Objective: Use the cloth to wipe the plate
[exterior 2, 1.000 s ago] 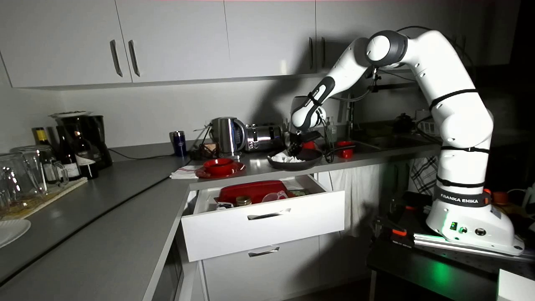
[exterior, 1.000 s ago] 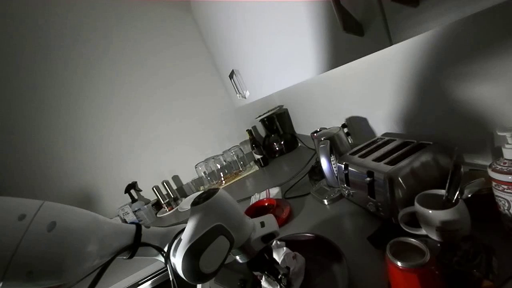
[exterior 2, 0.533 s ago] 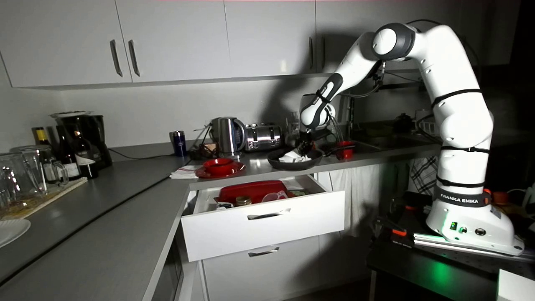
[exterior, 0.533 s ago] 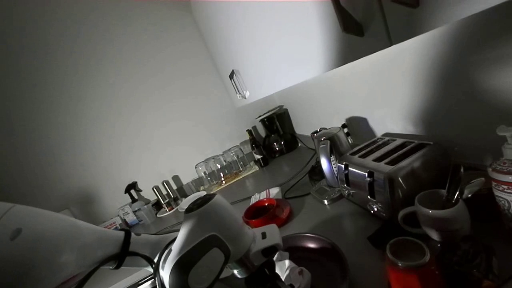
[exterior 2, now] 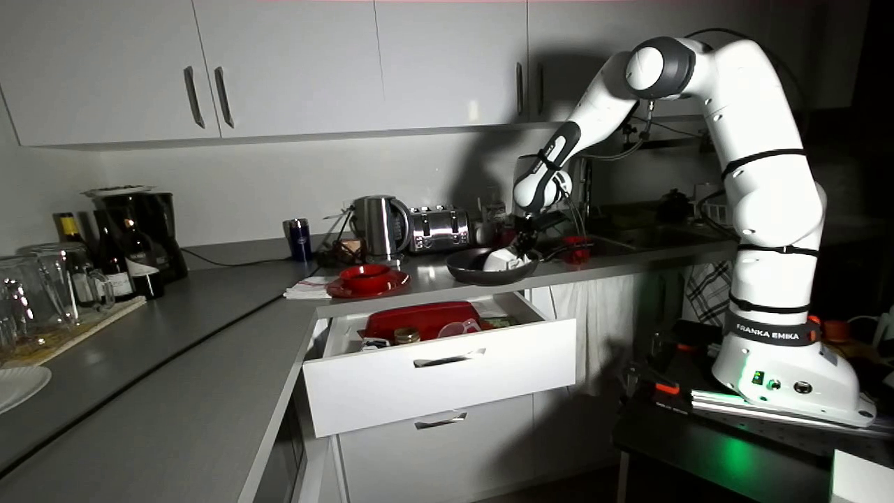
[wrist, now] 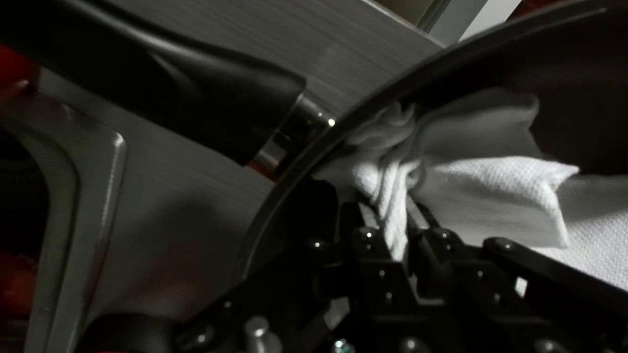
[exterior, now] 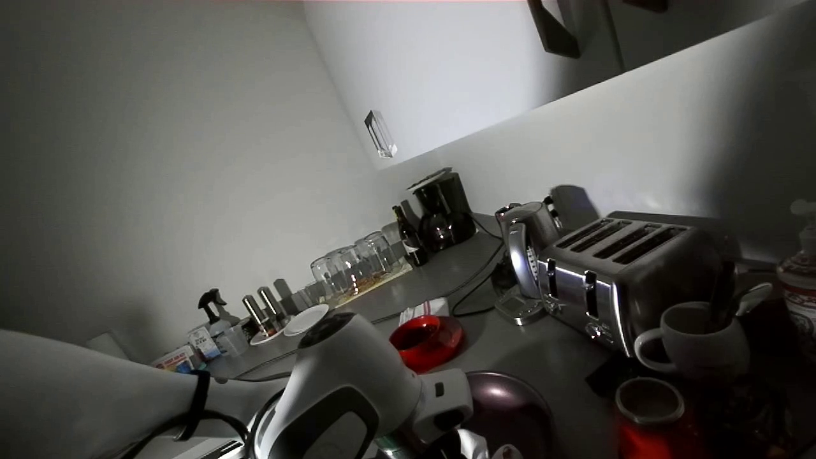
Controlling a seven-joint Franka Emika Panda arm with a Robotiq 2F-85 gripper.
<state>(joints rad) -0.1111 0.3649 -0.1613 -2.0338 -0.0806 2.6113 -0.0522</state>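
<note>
Pinching a gathered fold of the small, pale grey-white, wrinkled fabric cloth, the black two-fingered gripper has its tips clenched on it inside the wide, round, dark glossy, thin-rimmed, pan-like plate, close to its raised wall. How hard the fabric presses against the bottom I cannot tell. Being light and limp, with nothing in it to break, the cloth will probably trail and crumple rather than push straight ahead; a hold on a bunched part like this seems right, leaving loose flaps to sweep the surface. The plate looks smooth and may slide or swivel on the grey counter under a heavy stroke, so moderate pressure seems wise. Its thick black handle juts out near the fingers and could be knocked, while the wall beside them limits travel that way. A red cup stands by the handle, a red canister with a metal rim stands near the plate with a steel toaster farther back, and a pulled-out white drawer juts from beneath the counter's front edge, so fabric dragged over might drop in.
</note>
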